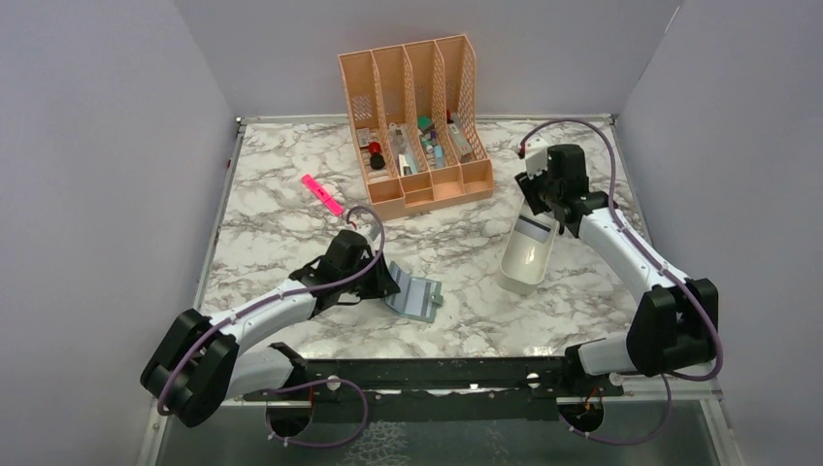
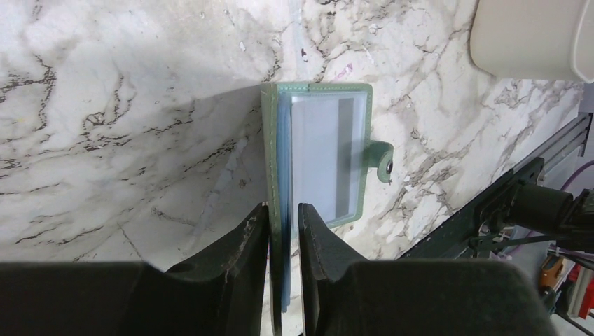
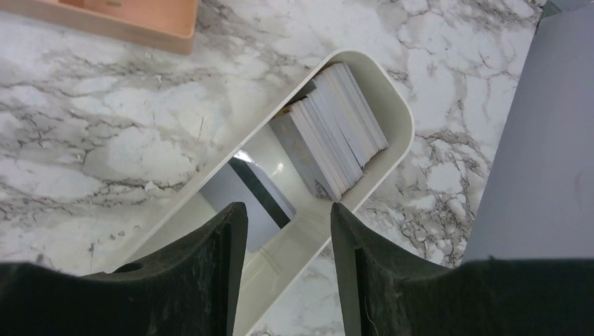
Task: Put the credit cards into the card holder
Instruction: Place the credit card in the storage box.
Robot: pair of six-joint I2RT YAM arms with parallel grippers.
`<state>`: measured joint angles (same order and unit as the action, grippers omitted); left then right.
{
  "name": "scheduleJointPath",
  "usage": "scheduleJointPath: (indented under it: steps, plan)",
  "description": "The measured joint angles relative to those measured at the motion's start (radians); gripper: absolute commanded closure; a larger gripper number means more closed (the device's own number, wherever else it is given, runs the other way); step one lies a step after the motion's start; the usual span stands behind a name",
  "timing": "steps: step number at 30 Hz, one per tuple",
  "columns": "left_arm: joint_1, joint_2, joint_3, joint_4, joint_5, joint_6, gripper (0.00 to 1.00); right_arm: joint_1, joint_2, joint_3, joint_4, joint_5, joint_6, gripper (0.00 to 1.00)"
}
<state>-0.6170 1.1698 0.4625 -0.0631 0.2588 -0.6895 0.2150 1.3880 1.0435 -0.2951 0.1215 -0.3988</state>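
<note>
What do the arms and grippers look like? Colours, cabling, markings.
The left arm and right arm have white link shells with black joint housings. A purple cable runs along each in loose loops. The left gripper and right gripper each have two matte black fingers, rough-textured and lightly scuffed. No markings show.
</note>
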Motion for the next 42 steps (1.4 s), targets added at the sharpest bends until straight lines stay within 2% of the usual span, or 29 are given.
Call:
scheduleJointPath:
  steps: [6, 15, 29, 37, 42]
  plan:
    - [0.001, -0.032, 0.007, -0.018, 0.000, -0.009, 0.74, -0.027, 0.006, -0.011, -0.053, 0.001, -0.074, 0.50]
    - [0.002, -0.068, -0.023, 0.007, 0.029, -0.048, 0.74, -0.040, 0.064, -0.058, -0.036, -0.001, -0.188, 0.52]
    - [0.002, -0.109, -0.098, 0.111, 0.063, -0.139, 0.74, -0.040, 0.200, -0.085, 0.182, -0.002, -0.376, 0.52]
    - [0.002, -0.157, -0.127, 0.124, 0.063, -0.167, 0.57, -0.060, 0.290, -0.085, 0.237, 0.000, -0.430, 0.55]
    - [0.002, -0.194, -0.124, 0.060, 0.029, -0.150, 0.51, -0.064, 0.296, -0.085, 0.264, 0.019, -0.446, 0.63]
